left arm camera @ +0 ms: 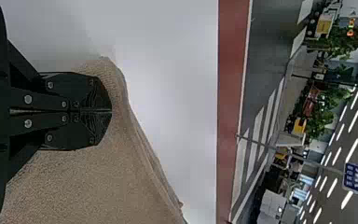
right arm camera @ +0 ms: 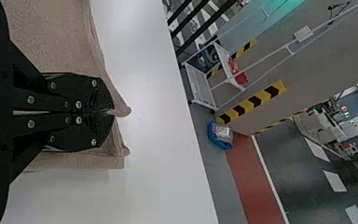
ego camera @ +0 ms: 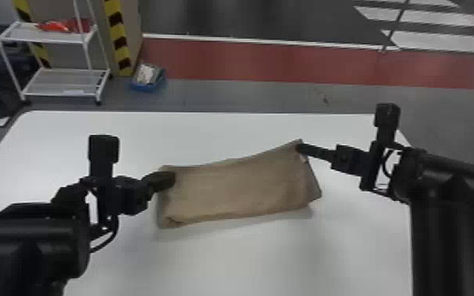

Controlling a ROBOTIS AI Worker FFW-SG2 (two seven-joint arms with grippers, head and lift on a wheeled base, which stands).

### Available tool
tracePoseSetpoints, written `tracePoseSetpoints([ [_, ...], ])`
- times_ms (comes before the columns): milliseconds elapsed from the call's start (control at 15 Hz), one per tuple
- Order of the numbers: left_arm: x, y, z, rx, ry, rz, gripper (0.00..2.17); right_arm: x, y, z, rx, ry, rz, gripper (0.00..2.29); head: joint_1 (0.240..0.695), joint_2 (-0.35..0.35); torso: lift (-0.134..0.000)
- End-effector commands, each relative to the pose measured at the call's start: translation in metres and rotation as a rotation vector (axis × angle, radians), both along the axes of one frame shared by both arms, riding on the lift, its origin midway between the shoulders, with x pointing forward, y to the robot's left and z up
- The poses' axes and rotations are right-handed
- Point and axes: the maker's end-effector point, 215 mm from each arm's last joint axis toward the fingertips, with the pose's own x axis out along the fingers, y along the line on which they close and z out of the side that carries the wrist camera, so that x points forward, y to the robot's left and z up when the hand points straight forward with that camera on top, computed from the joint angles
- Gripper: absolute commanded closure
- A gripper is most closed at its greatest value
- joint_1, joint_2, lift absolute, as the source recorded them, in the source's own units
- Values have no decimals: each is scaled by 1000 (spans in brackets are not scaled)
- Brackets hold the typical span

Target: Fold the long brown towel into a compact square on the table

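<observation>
Brown towel (ego camera: 236, 189) lies across the middle of my head view, over the white table (ego camera: 228, 259), longer from left to right than from near to far. Its right end reaches farther out than its left, so the far edge runs at a slant. I have the left gripper (ego camera: 173, 179) at the far left corner and the right gripper (ego camera: 298, 147) at the far right corner, with a small pale tag (ego camera: 303, 158) just beside its tips. A darker layer of cloth shows along the right end, and the near left corner has a little crease. On the floor beyond the far left part of the table I can see a white rack (ego camera: 67, 82) and, to its right, a blue bin (ego camera: 147, 80).

From my left wrist view, the left gripper (left arm camera: 111, 111) has its two fingers pressed together, with cloth bulging around their tips. The contact itself is tucked away from me, but I read it as a pinch on the towel.

Over in my right wrist view, the right gripper (right arm camera: 113, 112) is closed on the towel's edge: a narrow fold pokes out from between the fingertips, and looser layers hang just beside it.
</observation>
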Motion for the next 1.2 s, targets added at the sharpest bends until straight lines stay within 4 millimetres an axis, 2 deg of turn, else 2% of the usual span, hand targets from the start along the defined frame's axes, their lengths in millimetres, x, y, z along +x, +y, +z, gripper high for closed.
tracePoseSetpoints([
  [0,0,-3,1,-5,-3,-3,1912,4,1,-8,0,10,-7,1170,695,-114,-124],
  [200,0,-2,3,-11,-5,-4,1912,11,-4,3,36,-28,-34,1170,695,-115,-124],
  [533,-5,-4,-1,-20,3,-12,1912,21,2,-6,49,4,-55,1170,695,-119,-124],
  [933,-7,-4,-2,-27,5,-14,1912,40,11,12,77,-19,-53,1170,695,-106,-124],
  [1133,-7,-2,-2,-30,3,-13,1912,48,7,1,60,17,-85,1166,695,-104,-124],
])
